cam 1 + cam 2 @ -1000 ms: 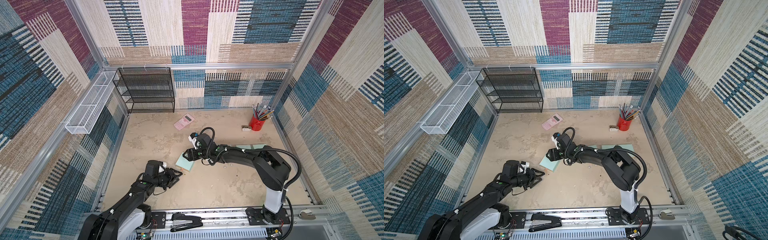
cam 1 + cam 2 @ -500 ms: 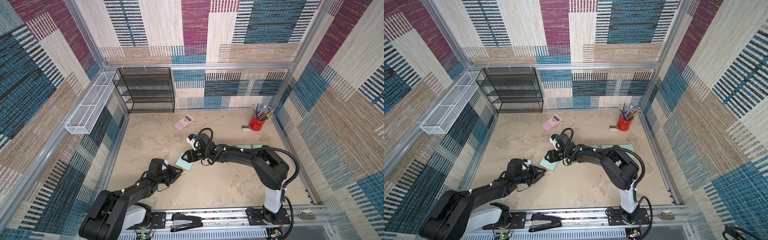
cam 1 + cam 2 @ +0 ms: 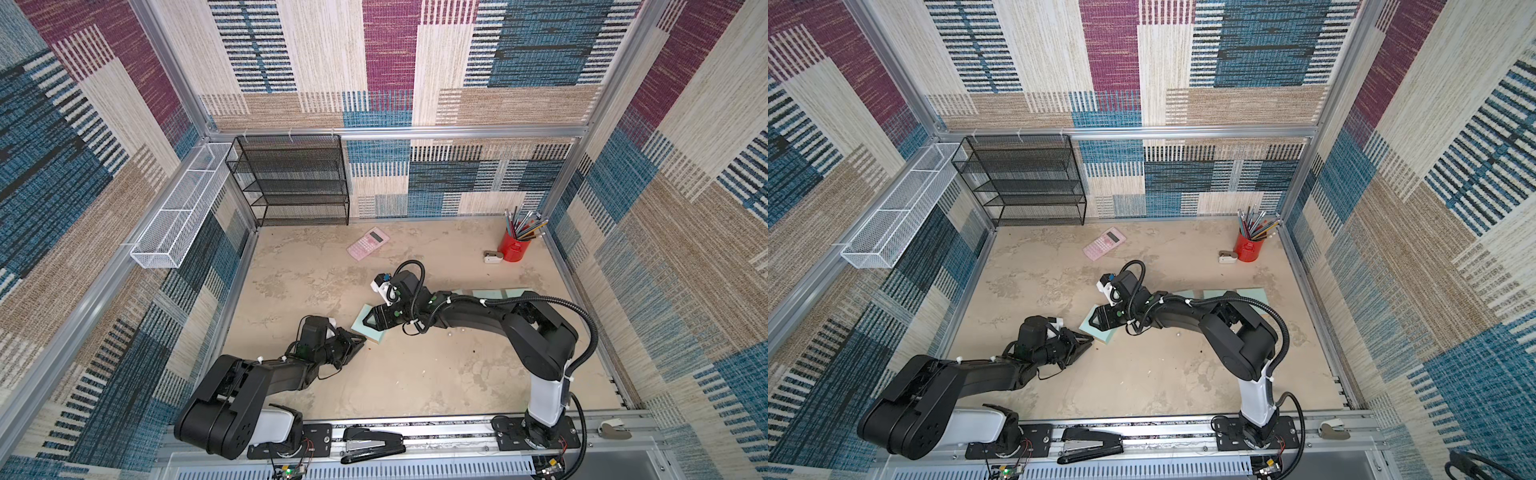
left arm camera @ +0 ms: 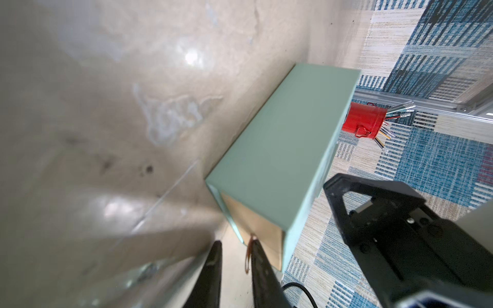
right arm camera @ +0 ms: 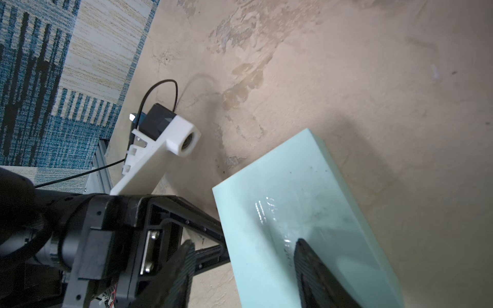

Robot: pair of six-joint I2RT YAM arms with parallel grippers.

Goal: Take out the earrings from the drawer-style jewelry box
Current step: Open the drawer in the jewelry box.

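Note:
The mint-green drawer-style jewelry box (image 3: 359, 330) (image 3: 1096, 336) lies flat mid-floor. Its tan drawer front (image 4: 256, 226) sits inside the sleeve, with a thin brown pull loop (image 4: 249, 253) hanging from it. My left gripper (image 3: 362, 340) (image 4: 236, 244) is at that end, jaws narrowly apart, the loop between them against one finger. My right gripper (image 3: 370, 321) (image 5: 244, 241) is open over the box (image 5: 280, 200): one finger lies on its top face, the other hangs off its long edge. The earrings are hidden.
A pink calculator (image 3: 368, 244) lies further back. A red pencil cup (image 3: 514, 249) and a small white item (image 3: 493, 257) stand at the back right. More mint-green boxes (image 3: 494, 293) lie behind the right arm. A black wire shelf (image 3: 291, 183) lines the back wall.
My left arm has reached forward to the box's drawer end and its jaws have narrowed. My right gripper has stayed over the box and closed a little.

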